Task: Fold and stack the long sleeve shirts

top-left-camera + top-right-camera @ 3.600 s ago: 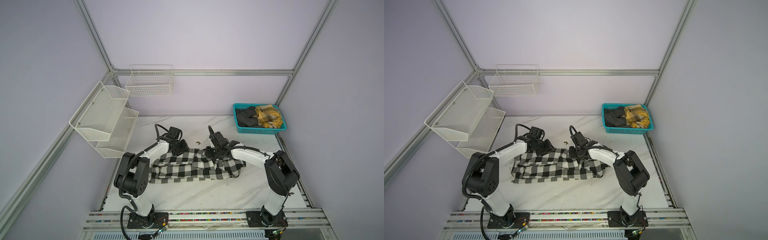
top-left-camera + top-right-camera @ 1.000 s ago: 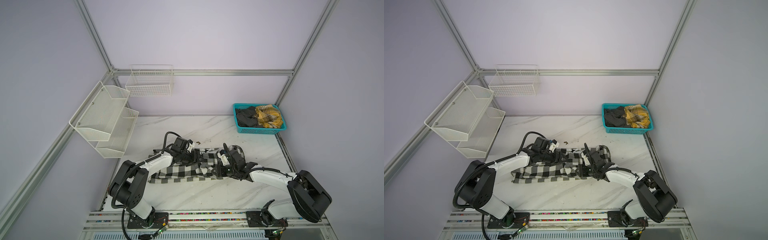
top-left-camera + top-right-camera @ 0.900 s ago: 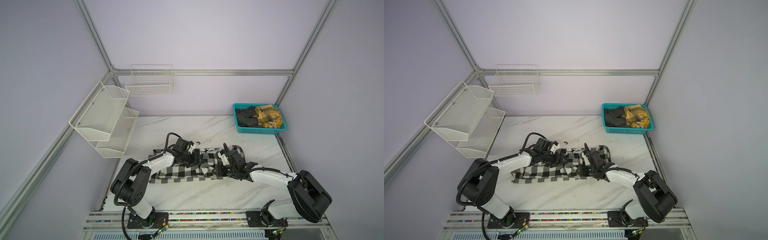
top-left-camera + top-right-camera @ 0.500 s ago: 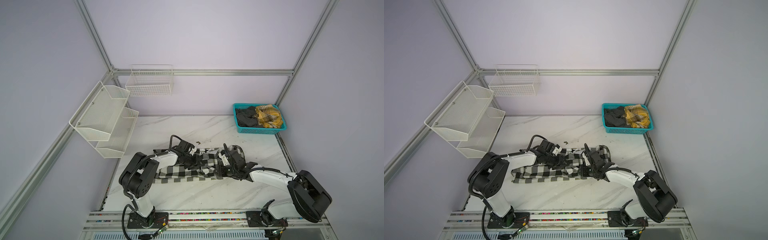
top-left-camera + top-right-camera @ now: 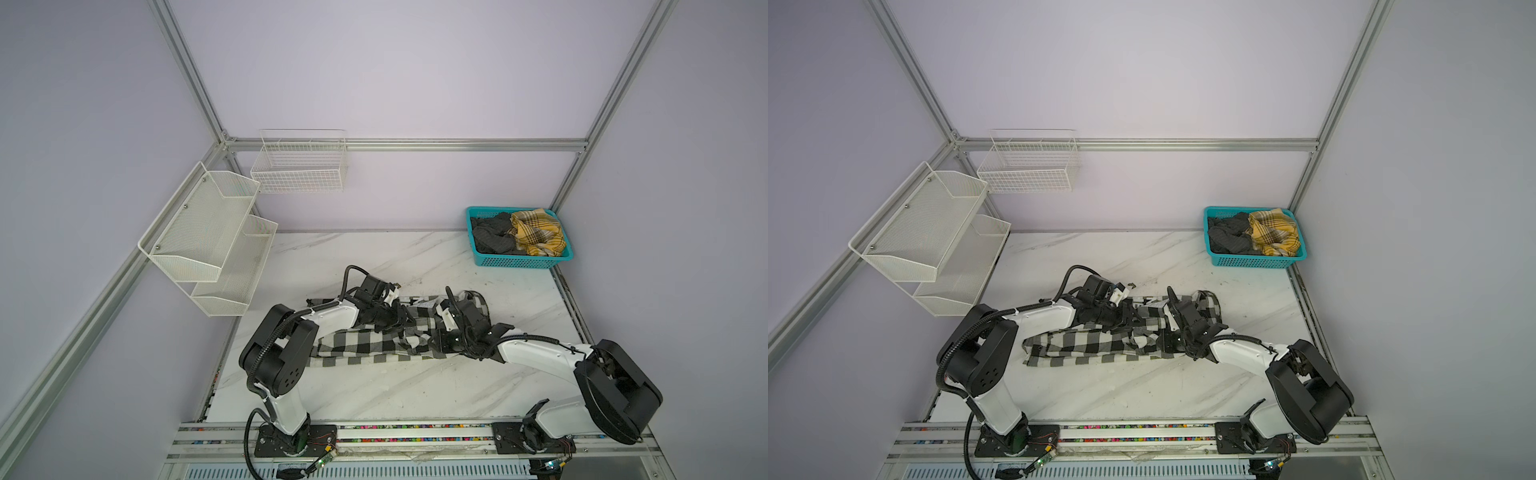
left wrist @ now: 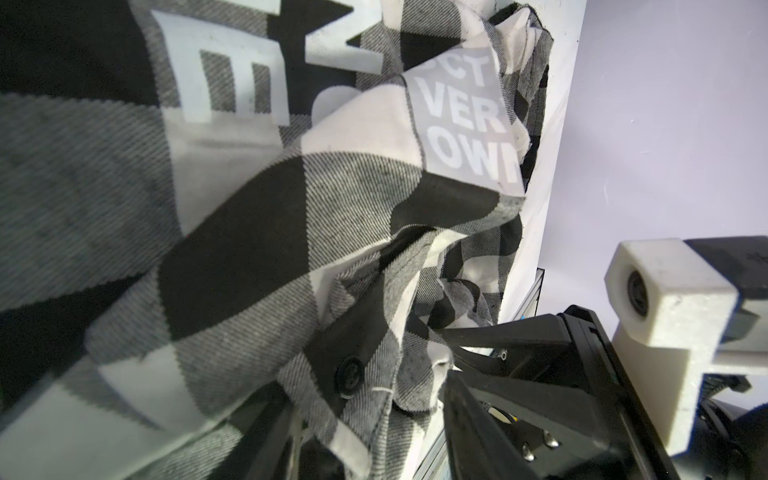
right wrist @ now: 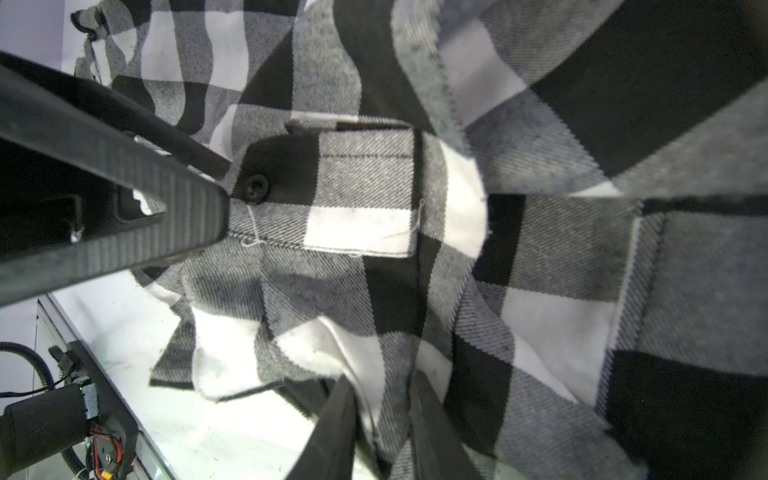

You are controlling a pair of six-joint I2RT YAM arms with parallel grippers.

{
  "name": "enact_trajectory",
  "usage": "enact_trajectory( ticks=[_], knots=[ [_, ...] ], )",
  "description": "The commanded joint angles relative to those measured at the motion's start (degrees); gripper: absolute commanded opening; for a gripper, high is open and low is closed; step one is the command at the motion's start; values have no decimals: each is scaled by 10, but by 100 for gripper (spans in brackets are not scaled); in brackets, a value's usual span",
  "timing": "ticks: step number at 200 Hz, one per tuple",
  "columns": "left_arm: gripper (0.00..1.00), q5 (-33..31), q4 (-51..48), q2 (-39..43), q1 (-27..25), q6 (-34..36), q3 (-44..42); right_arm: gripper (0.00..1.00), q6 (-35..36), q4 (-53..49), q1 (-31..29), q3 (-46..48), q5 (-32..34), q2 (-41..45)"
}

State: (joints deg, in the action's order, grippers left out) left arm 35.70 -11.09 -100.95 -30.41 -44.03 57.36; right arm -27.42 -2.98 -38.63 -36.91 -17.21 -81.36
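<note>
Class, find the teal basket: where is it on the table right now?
In both top views the teal basket sits in the far right corner of the table, near the back wall, well beyond the checked shirt.

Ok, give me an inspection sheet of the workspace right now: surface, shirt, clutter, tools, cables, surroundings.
Surface: white marble-look table, open space in front of the shirt.
Job's things: checked shirt rumpled across the middle, not folded yet.
Clutter: teal basket at the back right, holding a dark cloth and a yellow plaid cloth.
Tools: left tool has cloth between parted jaws, grip unclear; right tool pinches a fold of the shirt.
Cables: black cable loops above the left arm's wrist; nothing seen snagged.
Surroundings: white mesh shelves on the left wall, wire basket on the back wall.
</note>
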Motion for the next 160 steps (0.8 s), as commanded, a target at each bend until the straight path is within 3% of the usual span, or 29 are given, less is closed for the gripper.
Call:
enact_trajectory(
  ticks=[1,42,65,83,100,114,160],
  knots=[
    [50,15,21,-17,-4,-7,57,25,8,-19,-3,-13,12,-5],
    [32,12,37,-15,-7,-30,70,23,7,-18,-4,-14,14,-4],
    [14,1,42,-16,-17,-50,78,23,1,-17,-5,-18,14,1],
    [0,-9,45,-8,-29,-62,84,40,-3,-37,-5,-40,29,15],
    [0,-34,41,22,-32,-71,87,54,-33,-71,-4,-78,79,45],
    [0,-95,13,71,-30,-68,89,61,-44,-118,5,-122,137,65],
    [0,-265,-75,236,-25,-50,100,62,-89,-214,95,-228,171,79]
  ],
)
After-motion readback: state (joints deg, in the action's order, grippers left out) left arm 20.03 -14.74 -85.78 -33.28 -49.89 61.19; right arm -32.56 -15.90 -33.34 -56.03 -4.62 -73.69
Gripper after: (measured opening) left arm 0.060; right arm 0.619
